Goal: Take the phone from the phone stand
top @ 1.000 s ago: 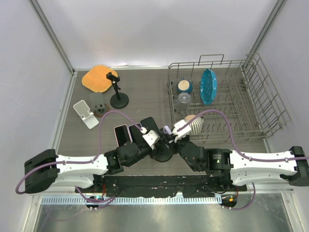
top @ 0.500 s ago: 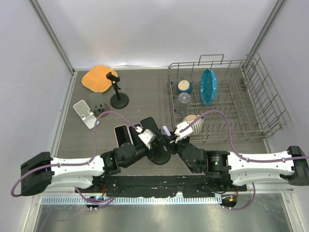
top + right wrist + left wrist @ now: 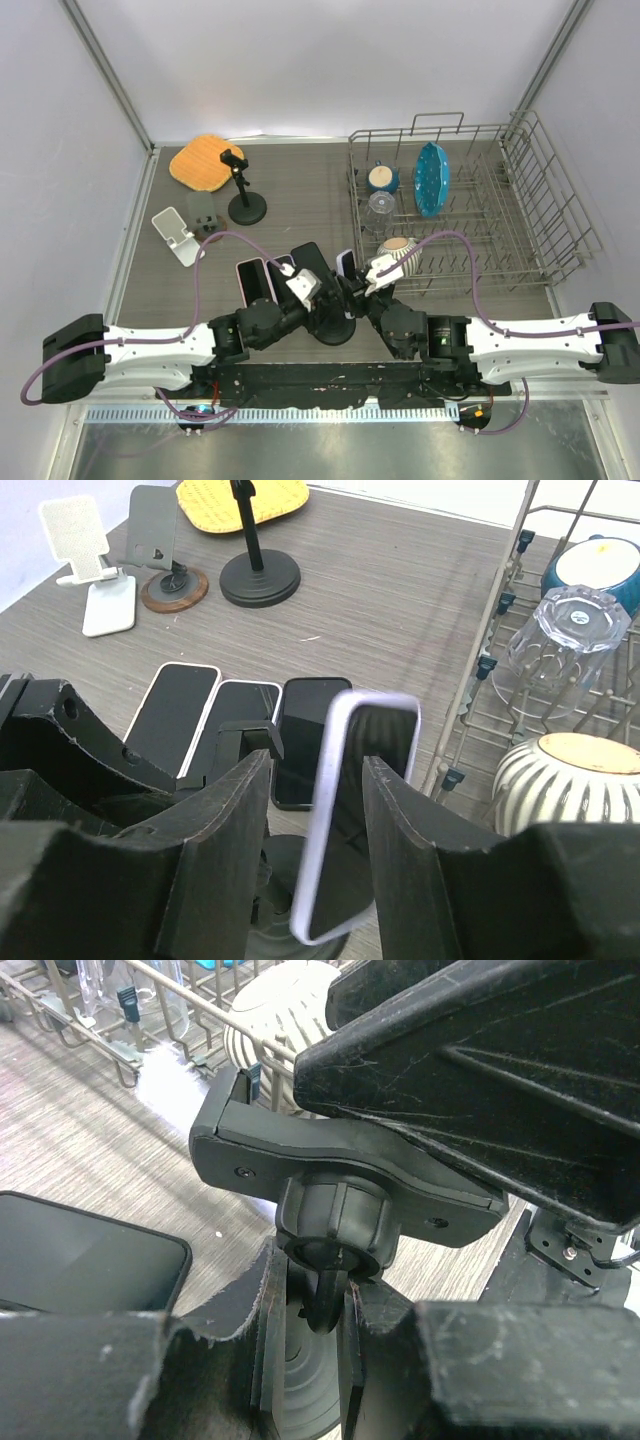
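Note:
The phone has a lavender case and stands tilted between my right gripper's fingers, above the black stand's round base. My right gripper is opening around it. In the top view the phone stands up by my right gripper. The phone stand's clamp sits empty just left of the phone. In the left wrist view I see the clamp's back on its ball joint. My left gripper is shut on the stand's stem; in the top view it is over the stand's base.
Three phones lie face up left of the stand. A white stand, a grey stand, a black stand and an orange cloth sit at the back left. A wire dish rack with dishes is on the right.
My right gripper has started to open around the phone, which now shows more fully above the clamp. My left arm shifted slightly left and kept hold of the stem.

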Robot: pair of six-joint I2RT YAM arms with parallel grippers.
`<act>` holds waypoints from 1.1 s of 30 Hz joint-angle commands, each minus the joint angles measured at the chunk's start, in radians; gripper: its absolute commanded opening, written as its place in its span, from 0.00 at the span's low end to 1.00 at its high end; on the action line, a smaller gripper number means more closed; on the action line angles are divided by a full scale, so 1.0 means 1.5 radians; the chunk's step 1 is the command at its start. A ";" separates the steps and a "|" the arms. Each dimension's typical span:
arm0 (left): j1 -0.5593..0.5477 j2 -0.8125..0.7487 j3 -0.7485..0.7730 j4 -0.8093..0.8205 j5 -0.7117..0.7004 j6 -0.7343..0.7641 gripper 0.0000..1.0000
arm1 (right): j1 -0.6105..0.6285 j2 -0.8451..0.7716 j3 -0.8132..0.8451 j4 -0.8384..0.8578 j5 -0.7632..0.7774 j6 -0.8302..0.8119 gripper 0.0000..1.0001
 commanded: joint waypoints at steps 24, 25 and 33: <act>-0.009 -0.125 0.036 -0.056 -0.045 -0.072 0.00 | -0.007 -0.140 0.086 -0.289 -0.074 0.117 0.74; -0.009 -0.128 0.051 -0.087 -0.045 -0.074 0.00 | -0.007 -0.151 0.095 -0.298 -0.075 0.119 0.75; -0.008 -0.150 0.160 -0.321 -0.058 -0.120 0.00 | -0.007 -0.234 0.086 -0.356 -0.049 0.147 0.76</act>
